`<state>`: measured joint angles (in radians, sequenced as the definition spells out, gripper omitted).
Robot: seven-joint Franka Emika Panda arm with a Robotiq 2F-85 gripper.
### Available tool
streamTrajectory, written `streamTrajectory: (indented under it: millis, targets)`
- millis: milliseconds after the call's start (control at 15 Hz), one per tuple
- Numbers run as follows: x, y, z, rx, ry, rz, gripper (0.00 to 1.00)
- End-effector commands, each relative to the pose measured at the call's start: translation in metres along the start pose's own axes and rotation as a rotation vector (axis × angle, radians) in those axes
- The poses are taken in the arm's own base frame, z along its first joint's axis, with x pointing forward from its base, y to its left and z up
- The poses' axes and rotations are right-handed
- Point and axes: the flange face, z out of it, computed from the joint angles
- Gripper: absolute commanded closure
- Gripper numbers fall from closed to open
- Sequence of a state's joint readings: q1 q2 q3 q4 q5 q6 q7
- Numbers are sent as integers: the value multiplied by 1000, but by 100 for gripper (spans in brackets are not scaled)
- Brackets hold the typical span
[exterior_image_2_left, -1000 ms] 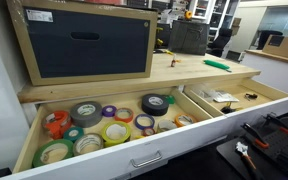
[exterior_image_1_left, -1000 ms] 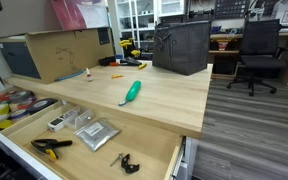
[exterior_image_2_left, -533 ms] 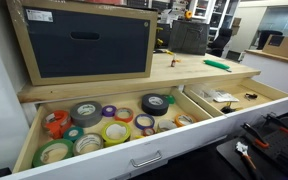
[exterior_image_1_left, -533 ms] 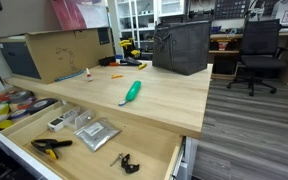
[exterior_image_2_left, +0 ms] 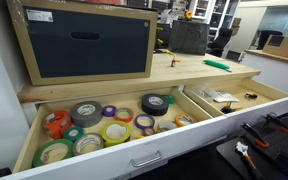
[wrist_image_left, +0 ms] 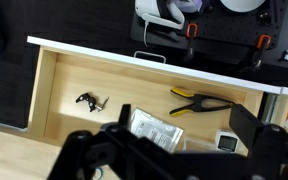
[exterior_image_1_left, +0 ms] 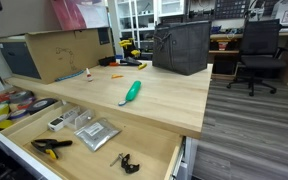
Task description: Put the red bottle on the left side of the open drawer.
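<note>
The red bottle is tiny and stands on the desktop beside a cardboard box, far from the drawer. The open drawer runs under the desk's front edge; in an exterior view its pale front wall spans the full width, with a divider slat. In the wrist view my gripper hangs open above the drawer floor. Its dark fingers straddle a silver packet, and nothing is between them. The arm shows at the top right edge of one exterior view.
A teal-green tool lies mid-desktop. The drawer holds several tape rolls, a yellow-handled clamp, silver packets and a small black part. A cardboard box, a dark bin and an office chair stand further back.
</note>
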<state>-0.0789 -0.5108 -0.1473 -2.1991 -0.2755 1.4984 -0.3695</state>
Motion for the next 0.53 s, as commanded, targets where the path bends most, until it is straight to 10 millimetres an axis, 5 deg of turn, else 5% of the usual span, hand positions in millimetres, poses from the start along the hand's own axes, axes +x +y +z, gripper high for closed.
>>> streamTrajectory:
  millis: [0,467]
  targets:
    - [10,4,-6,-6,6,-5,0]
    - [65,16,-22,-41,47,-22,0]
